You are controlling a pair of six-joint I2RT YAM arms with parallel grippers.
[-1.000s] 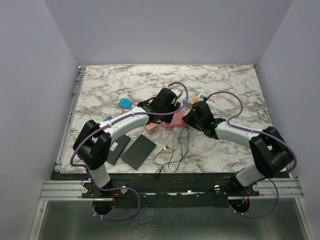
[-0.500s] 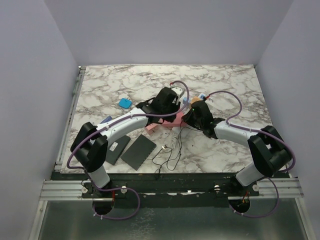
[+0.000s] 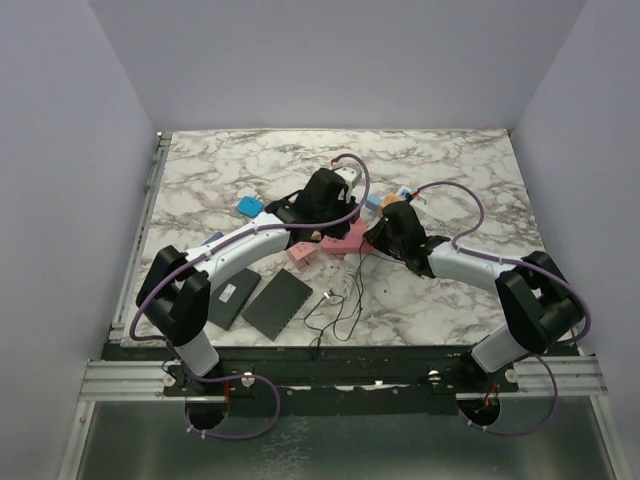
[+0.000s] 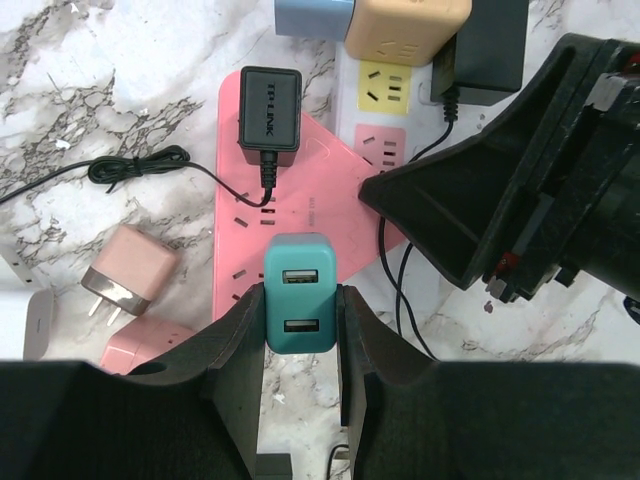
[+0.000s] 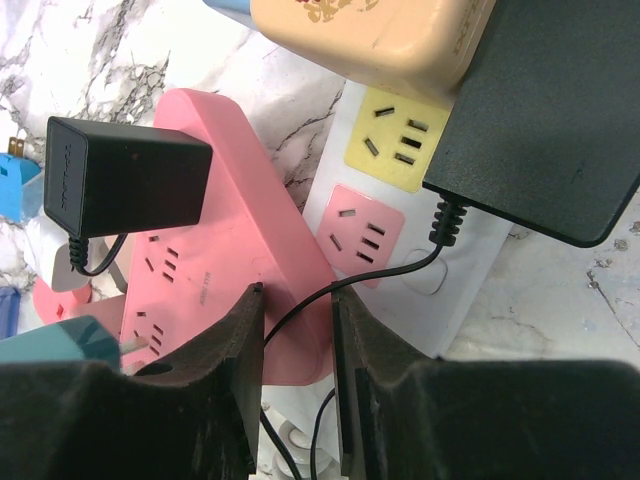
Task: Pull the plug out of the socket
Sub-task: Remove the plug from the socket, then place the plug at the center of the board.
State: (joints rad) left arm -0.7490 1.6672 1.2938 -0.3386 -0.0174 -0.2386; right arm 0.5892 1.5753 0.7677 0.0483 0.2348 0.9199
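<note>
The pink socket strip [image 3: 347, 237] is found mid-desk [image 3: 220, 180] in the top view, under both wrists.

In the left wrist view, the teal plug [image 4: 300, 293] is clamped between the left claw [image 4: 298, 302] fingers, over the strip's near end.

In the right wrist view, the right claw [image 5: 298, 305] is closed narrowly on the strip's edge, and a black cord [image 5: 400, 268] is caught between its fingers. Bare plug prongs are visible.

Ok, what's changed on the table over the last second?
The left claw, shut on the teal charger, rose slightly over the pink strip. The right claw stayed at that strip, and the black pads did not move.
</note>
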